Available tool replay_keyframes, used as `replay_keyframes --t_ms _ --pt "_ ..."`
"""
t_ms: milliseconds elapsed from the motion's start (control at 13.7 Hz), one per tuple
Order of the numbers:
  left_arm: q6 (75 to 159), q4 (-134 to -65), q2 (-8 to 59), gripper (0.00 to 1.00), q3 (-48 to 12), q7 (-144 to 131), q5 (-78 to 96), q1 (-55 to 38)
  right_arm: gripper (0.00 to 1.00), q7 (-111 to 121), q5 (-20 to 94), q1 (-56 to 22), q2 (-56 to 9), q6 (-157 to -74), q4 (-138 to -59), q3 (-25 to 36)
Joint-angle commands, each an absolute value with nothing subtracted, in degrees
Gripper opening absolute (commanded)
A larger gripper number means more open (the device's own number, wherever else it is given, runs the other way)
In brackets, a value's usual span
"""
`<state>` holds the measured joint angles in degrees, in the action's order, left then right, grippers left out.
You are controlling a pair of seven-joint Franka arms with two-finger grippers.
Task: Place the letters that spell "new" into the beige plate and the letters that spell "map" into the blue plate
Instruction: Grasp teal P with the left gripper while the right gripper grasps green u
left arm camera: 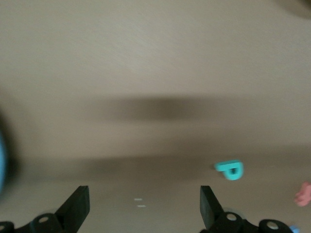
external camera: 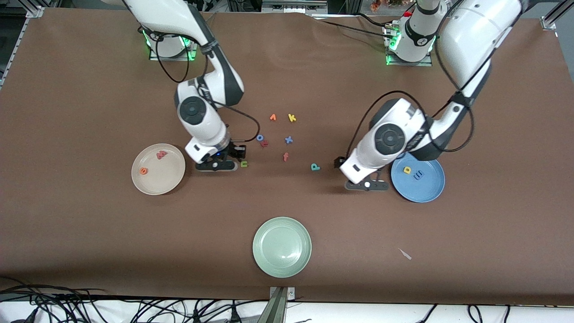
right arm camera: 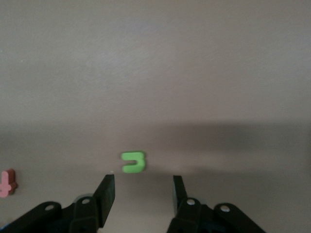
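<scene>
Sorting's about 1/3 done imo: beige plate (external camera: pixel 158 169) has the orange "e" (external camera: pixel 143 170) + pinkish "w" (external camera: pixel 161 154) in it, blue plate (external camera: pixel 418 180) has the yellow "a" (external camera: pixel 407 169) + blue "m" (external camera: pixel 419 175). Right gripper (external camera: pixel 242 158) sits low right by the green "n" (external camera: pixel 244 164), jaws parted w/ nothing in them, prob lining up the grab. Left gripper (external camera: pixel 367 184) is spread wide, holding nothing, btw the blue plate and the teal "p" (external camera: pixel 315 167), which lies on the table. No brands or labels readable; only writing is the foam letters themselves, e.g. spare "k" (external camera: pixel 292 117), "f" (external camera: pixel 285 156).
</scene>
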<state>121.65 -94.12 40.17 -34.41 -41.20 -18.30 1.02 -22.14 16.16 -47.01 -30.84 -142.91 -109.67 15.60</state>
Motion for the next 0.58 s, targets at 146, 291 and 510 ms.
replay_keyframes --t_ms 146,291,510 --pt "125.0 -86.0 47.9 1.0 -31.5 -53.3 -19.2 -7.9 0.56 -25.0 17.0 -48.7 -35.2 -146.8 -108.3 16.2" --pt "126.6 -85.9 48.3 1.0 -27.8 -53.5 -19.5 -12.9 0.56 -25.7 17.1 -48.7 -35.9 -147.5 -108.1 16.2" --pt "129.7 -86.3 48.7 0.95 -21.3 -53.6 -20.7 -19.1 0.56 -26.6 17.1 -49.5 -37.3 -149.3 -108.0 16.2"
